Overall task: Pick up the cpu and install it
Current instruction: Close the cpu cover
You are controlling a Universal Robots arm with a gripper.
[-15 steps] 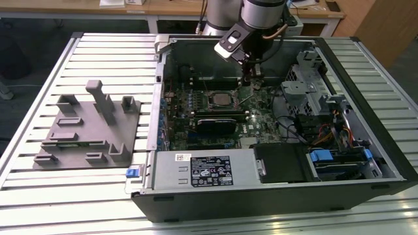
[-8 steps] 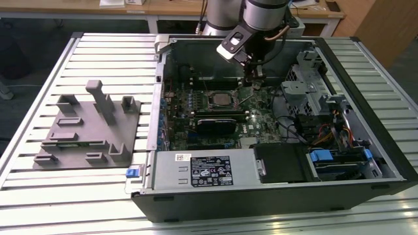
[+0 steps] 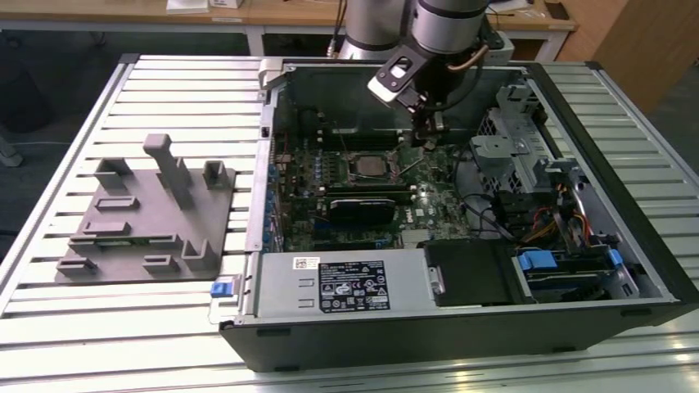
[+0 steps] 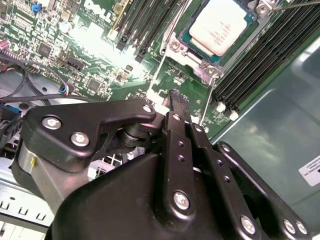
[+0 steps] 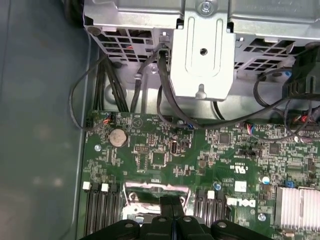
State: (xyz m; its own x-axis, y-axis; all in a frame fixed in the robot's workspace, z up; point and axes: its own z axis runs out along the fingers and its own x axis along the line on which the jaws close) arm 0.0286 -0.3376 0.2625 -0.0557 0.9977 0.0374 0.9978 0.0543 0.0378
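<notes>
Where the two black fingers (image 5: 166, 204) meet in the first wrist view, they lie pressed together with nothing between them. The gripper (image 4: 175, 97) hangs empty just above the green motherboard (image 4: 100, 55), near one corner of the socket (image 4: 176, 46). The cpu (image 4: 220, 25) lies flat inside that metal-framed socket, pale silver top up, clear of the fingertips. A thin metal rod (image 4: 207, 102) slants up beside the socket frame. Black memory slots (image 4: 260, 60) run in rows along one side of the socket, between it and the case wall. In the first wrist view a round coin battery (image 5: 118, 136) sits on the board beyond the fingers. Further out is a metal drive cage (image 5: 202, 50) with black cables (image 5: 85, 95) looping below it. In the exterior view the gripper (image 3: 424, 135) sits low inside the open computer case (image 3: 459, 327), just to the exterior view's right of the cpu (image 3: 369, 166). A black block (image 3: 366, 209) sits on the board on the near side of the socket. To the exterior view's left of the case, a grey tray (image 3: 142, 221) rests on the slatted table (image 3: 65, 327), well apart from the arm.
</notes>
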